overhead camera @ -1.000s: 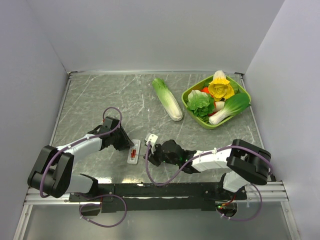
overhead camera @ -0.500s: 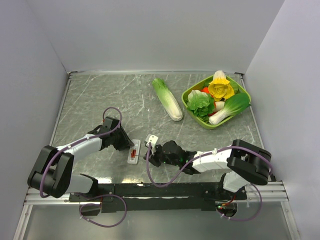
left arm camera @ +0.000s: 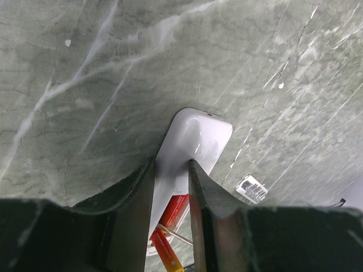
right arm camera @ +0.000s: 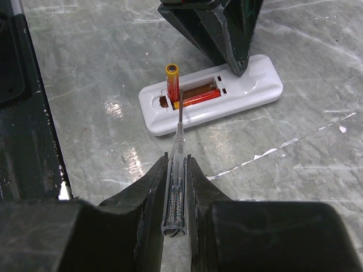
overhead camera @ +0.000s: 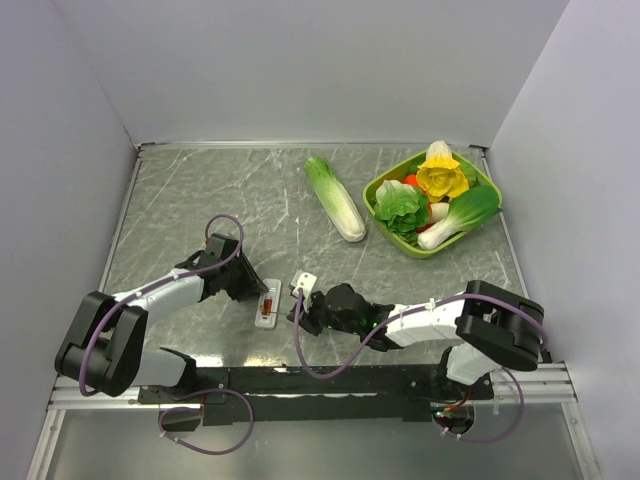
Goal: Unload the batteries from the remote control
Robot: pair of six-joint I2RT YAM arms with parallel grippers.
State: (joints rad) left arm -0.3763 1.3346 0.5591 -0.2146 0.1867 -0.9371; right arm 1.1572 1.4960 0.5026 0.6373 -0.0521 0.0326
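Observation:
The white remote control [overhead camera: 267,303] lies on the grey table with its recess open. My left gripper [overhead camera: 250,291] is shut on its far end, and in the left wrist view [left arm camera: 171,164] its jaws clamp the white body [left arm camera: 195,136]. My right gripper [right arm camera: 174,161] is shut on a clear-handled screwdriver [right arm camera: 174,184] whose tip is in the recess. One red battery with a yellow end [right arm camera: 172,79] is tipped up out of the remote [right arm camera: 238,93]. A second red battery [right arm camera: 199,95] lies flat in the recess.
The small whitish piece [overhead camera: 302,280] just right of the remote is part of my right gripper and also shows in the left wrist view [left arm camera: 251,188]. A long pale-green cabbage [overhead camera: 335,198] and a green bowl [overhead camera: 420,252] of vegetables sit at the back right. Walls enclose the table.
My right gripper has crept a little right, away from the remote with the screwdriver. The left arm and the remote have not moved.

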